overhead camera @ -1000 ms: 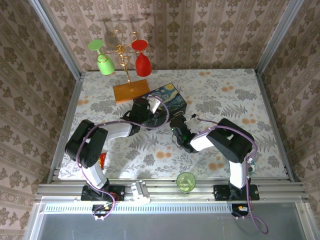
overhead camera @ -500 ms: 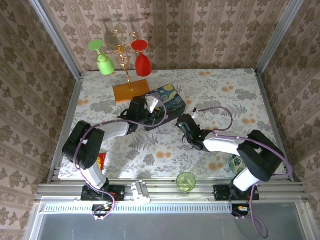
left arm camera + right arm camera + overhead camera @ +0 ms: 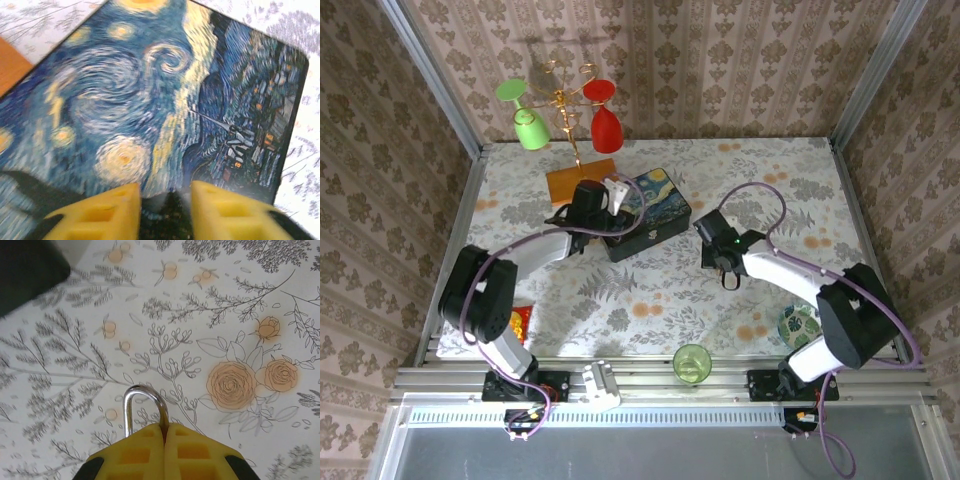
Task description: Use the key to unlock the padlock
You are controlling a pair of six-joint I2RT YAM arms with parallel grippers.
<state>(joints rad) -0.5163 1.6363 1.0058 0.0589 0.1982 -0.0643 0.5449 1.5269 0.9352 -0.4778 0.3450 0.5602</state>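
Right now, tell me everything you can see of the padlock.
The padlock shows its shackle in the right wrist view: a thin, polished, silvery metal loop shaped like an upside-down U. It sticks out past the tips of the right gripper, whose yellow fingers are pressed together on it. The body is hidden between them, so I cannot tell whether it is locked. The floral tablecloth lies beyond it, and nothing else touches the loop.

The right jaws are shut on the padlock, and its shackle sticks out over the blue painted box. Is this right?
Not quite. The right jaws are shut on the padlock, but its shackle sticks out over the floral tablecloth, as the right wrist view shows.
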